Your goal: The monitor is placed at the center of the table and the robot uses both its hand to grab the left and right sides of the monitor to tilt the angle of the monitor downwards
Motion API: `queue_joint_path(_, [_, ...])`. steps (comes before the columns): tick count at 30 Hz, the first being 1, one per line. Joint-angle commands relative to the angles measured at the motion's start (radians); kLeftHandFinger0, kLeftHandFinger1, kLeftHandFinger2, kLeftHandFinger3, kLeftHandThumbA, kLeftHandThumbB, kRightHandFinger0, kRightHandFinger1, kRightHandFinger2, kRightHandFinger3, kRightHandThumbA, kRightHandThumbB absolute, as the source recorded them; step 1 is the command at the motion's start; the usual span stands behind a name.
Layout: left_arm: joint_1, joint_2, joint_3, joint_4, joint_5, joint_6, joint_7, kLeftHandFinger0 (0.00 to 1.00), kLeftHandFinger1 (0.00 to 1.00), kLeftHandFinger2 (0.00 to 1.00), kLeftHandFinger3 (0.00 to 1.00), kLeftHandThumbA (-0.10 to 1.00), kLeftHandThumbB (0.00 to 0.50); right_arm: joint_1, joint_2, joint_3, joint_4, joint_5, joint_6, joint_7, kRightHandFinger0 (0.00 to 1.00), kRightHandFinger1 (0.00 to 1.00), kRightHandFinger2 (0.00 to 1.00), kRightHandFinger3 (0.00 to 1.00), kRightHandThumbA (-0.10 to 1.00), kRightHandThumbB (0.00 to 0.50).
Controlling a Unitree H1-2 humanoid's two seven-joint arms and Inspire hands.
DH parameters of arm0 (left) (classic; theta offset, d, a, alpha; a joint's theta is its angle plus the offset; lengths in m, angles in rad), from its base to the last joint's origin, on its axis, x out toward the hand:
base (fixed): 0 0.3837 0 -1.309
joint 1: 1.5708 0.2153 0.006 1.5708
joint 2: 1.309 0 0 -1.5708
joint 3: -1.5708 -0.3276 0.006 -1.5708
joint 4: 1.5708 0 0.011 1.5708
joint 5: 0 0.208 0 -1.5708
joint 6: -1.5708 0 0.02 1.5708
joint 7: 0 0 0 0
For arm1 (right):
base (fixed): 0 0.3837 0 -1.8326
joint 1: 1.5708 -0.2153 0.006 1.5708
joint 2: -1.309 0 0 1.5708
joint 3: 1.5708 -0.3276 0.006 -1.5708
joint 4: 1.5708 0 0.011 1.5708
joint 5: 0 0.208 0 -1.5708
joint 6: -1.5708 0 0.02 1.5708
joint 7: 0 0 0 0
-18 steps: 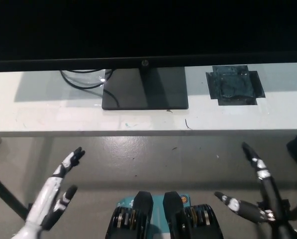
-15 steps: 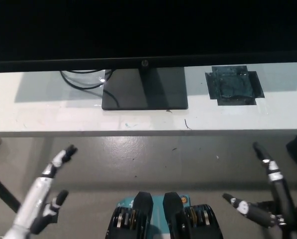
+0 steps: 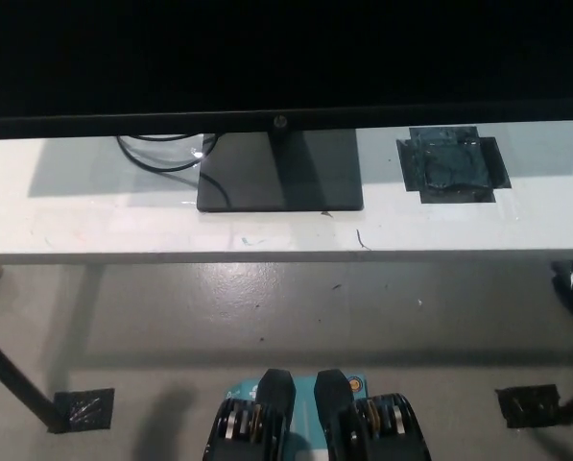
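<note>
Monitor: we see it standing mid-table, its dark screen filling the top of the view.
Stand: flat on the white table.
Cable: looped behind the stand's left.
Hands: we see only a bit of the right one, so their state is unknown.

Black monitor on a black base (small pale logo on the bezel); white worktop; dark tape patch; grey floor.
</note>
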State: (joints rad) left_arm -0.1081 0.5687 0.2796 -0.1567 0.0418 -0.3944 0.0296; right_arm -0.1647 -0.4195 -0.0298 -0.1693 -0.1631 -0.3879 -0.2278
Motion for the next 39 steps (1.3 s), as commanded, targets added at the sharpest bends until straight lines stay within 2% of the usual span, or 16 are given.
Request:
queue_joint_path(1, [-0.046,0.087,0.061,0.028,-0.079,0.075,-0.034,1.0,1.0,1.0,1.0,1.0,0.5,-0.084,-0.068,-0.045,0.011,0.098,0.06,0.094,1.0,1.0,1.0,1.0,1.0,0.438])
queue_joint_path(4, [-0.085,0.142,0.087,0.074,-0.1,0.128,-0.056,1.0,1.0,1.0,1.0,1.0,0.495,-0.153,-0.106,-0.056,0.071,0.149,0.11,0.143,1.0,1.0,1.0,1.0,1.0,0.46])
queue_joint_path(7, [-0.131,0.206,0.096,0.089,-0.11,0.245,-0.089,1.0,1.0,1.0,1.0,1.0,0.493,-0.246,-0.144,-0.055,0.173,0.166,0.125,0.191,1.0,1.0,1.0,1.0,1.0,0.446])
queue_joint_path(10, [-0.136,0.21,0.097,0.089,-0.113,0.258,-0.096,1.0,1.0,1.0,1.0,1.0,0.497,-0.254,-0.143,-0.06,0.184,0.168,0.124,0.205,1.0,1.0,1.0,1.0,0.99,0.447])
queue_joint_path(12, [-0.202,0.255,0.066,0.135,-0.089,0.305,-0.127,1.0,1.0,1.0,1.0,0.99,0.469,-0.342,-0.173,-0.049,0.281,0.195,0.165,0.262,1.0,1.0,1.0,1.0,1.0,0.473])
queue_joint_path(15, [-0.204,0.256,0.065,0.135,-0.09,0.311,-0.13,1.0,1.0,1.0,1.0,0.99,0.47,-0.346,-0.169,-0.056,0.287,0.195,0.162,0.274,1.0,1.0,1.0,1.0,1.0,0.474])
queue_joint_path(16, [-0.26,0.297,0.02,0.193,-0.06,0.303,-0.172,1.0,1.0,1.0,1.0,0.89,0.389,-0.44,-0.186,-0.036,0.38,0.255,0.209,0.362,1.0,1.0,1.0,1.0,1.0,0.492])
queue_joint_path(18, [-0.302,0.307,-0.008,0.253,-0.058,0.271,-0.195,1.0,1.0,1.0,1.0,0.8,0.352,-0.498,-0.186,-0.031,0.436,0.313,0.259,0.431,1.0,1.0,1.0,1.0,0.99,0.5])
queue_joint_path(21, [-0.31,0.31,-0.016,0.266,-0.06,0.265,-0.198,1.0,1.0,1.0,1.0,0.78,0.351,-0.507,-0.183,-0.038,0.448,0.32,0.266,0.453,1.0,1.0,1.0,1.0,0.99,0.5])
queue_joint_path(23, [-0.391,0.334,-0.084,0.366,-0.018,0.275,-0.245,1.0,1.0,1.0,1.0,0.79,0.367,-0.624,-0.189,-0.019,0.614,0.375,0.276,0.588,1.0,1.0,1.0,1.0,0.9,0.491])
queue_joint_path(27, [-0.403,0.341,-0.099,0.389,-0.014,0.269,-0.246,1.0,1.0,1.0,1.0,0.79,0.367,-0.644,-0.188,-0.021,0.648,0.385,0.281,0.624,1.0,1.0,1.0,1.0,0.9,0.497])
queue_joint_path(29, [-0.506,0.349,-0.171,0.537,0.02,0.227,-0.292,1.0,1.0,1.0,1.0,0.78,0.366,-0.73,-0.203,0.016,0.739,0.399,0.33,0.748,1.0,1.0,1.0,1.0,0.93,0.5])
queue_joint_path(33, [-0.512,0.352,-0.18,0.55,0.017,0.217,-0.291,1.0,1.0,1.0,1.0,0.78,0.366,-0.736,-0.202,0.013,0.752,0.4,0.324,0.761,1.0,1.0,1.0,1.0,0.93,0.5])
queue_joint_path(34, [-0.569,0.362,-0.221,0.631,0.049,0.196,-0.312,1.0,1.0,1.0,1.0,0.76,0.358,-0.782,-0.206,0.033,0.787,0.413,0.376,0.831,1.0,1.0,1.0,1.0,0.9,0.492])
queue_joint_path(36, [-0.629,0.369,-0.262,0.71,0.087,0.199,-0.327,1.0,1.0,1.0,1.0,0.81,0.404,-0.832,-0.21,0.053,0.847,0.417,0.401,0.905,1.0,1.0,1.0,1.0,0.89,0.403])
queue_joint_path(39, [-0.635,0.372,-0.272,0.722,0.085,0.19,-0.325,1.0,1.0,1.0,1.0,0.82,0.405,-0.836,-0.21,0.053,0.856,0.417,0.398,0.913,1.0,1.0,1.0,1.0,0.89,0.402])
